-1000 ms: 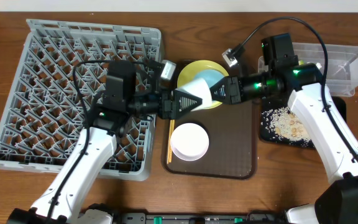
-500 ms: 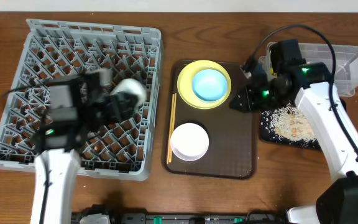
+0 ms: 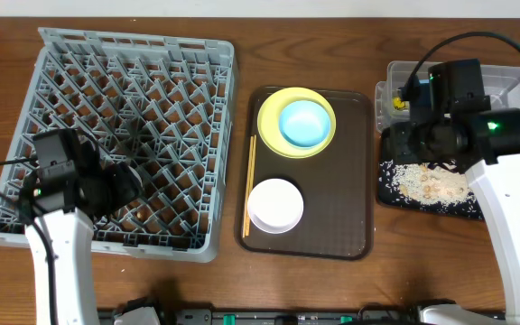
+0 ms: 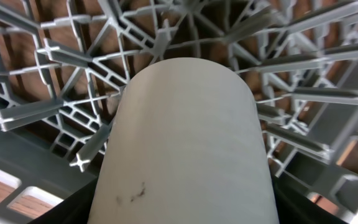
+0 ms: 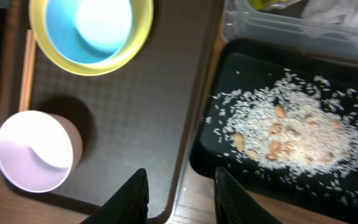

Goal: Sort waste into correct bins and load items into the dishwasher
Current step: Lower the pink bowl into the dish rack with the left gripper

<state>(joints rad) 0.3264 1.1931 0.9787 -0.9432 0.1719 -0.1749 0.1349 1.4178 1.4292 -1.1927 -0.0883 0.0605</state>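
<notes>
— One small white cup (image 4: 185, 137) is sitting clamped in the left end effector (image 3: 123, 183), which is hovering over the rack (image 3: 138, 41), front-left cells.
— Right end effector (image 5: 182, 177)?
— Gaping wide, gripping nothing, hanging over the serving tray (image 5: 148, 106) edge beside the black tray (image 5: 241, 62).
— Risk?
— Cup rim is likely catching a peg top; letting go off-centre, it's probably tipping over.

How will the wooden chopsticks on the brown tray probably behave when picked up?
The chopsticks look thin and straight, so probably light and rigid. Lying flat beside the tray's left rim, they may be hard to pinch and could roll.
</notes>
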